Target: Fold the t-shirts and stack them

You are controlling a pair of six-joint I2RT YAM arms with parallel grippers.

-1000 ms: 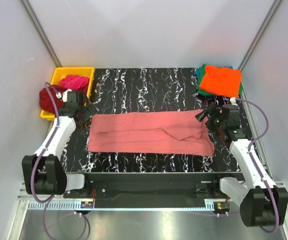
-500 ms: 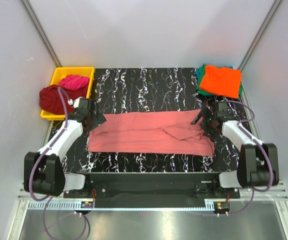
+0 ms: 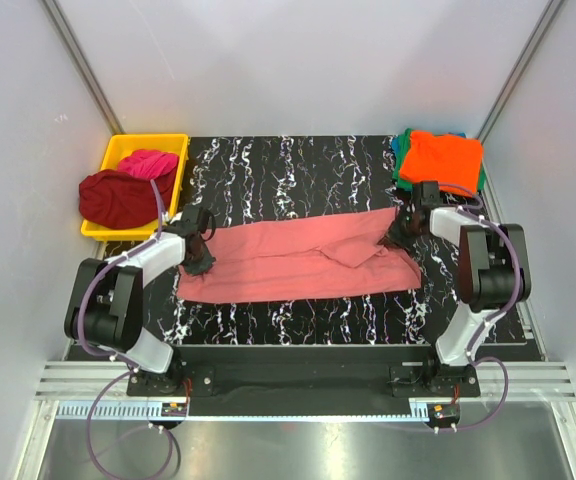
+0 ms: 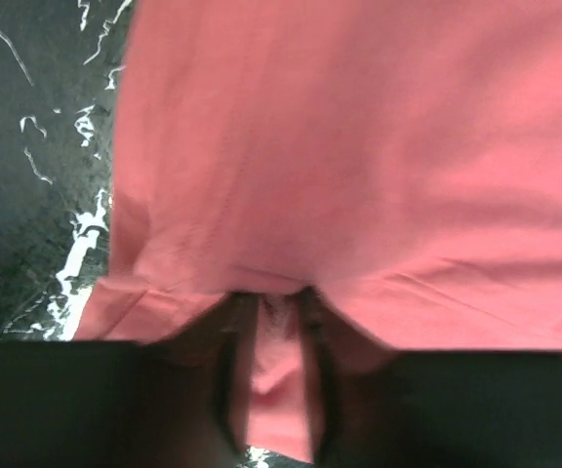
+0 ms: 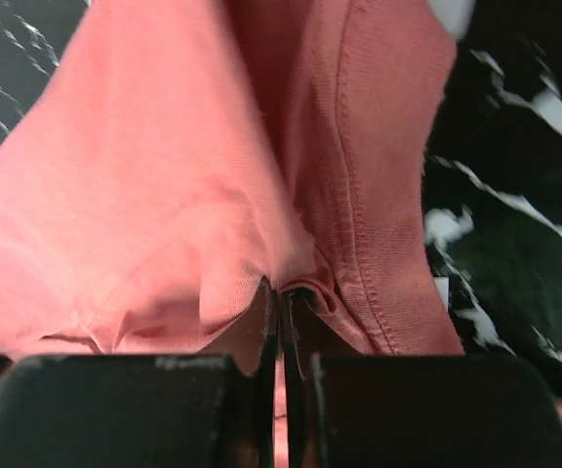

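A large salmon-pink t-shirt [image 3: 308,262] lies folded into a long band across the black marbled table. My left gripper [image 3: 201,262] is low at its left end; in the left wrist view a bunched fold of the pink cloth [image 4: 359,175] sits pinched between the narrowly parted fingers of the left gripper [image 4: 273,327]. At the shirt's far right corner my right gripper [image 3: 400,232] is shut, and the right wrist view shows the right gripper [image 5: 283,292] with its jaws pressed together on a bunched fold beside the hemmed edge [image 5: 379,244].
A yellow tray [image 3: 118,147] at the far left holds a dark red shirt [image 3: 113,197] and a magenta one [image 3: 150,162]. At the far right an orange shirt [image 3: 444,160] lies folded on a green one [image 3: 399,168]. Grey walls close both sides.
Both arms came down onto the salmon-pink shirt's ends and their jaws closed on the cloth. The shirt's right end has been drawn up and skewed.
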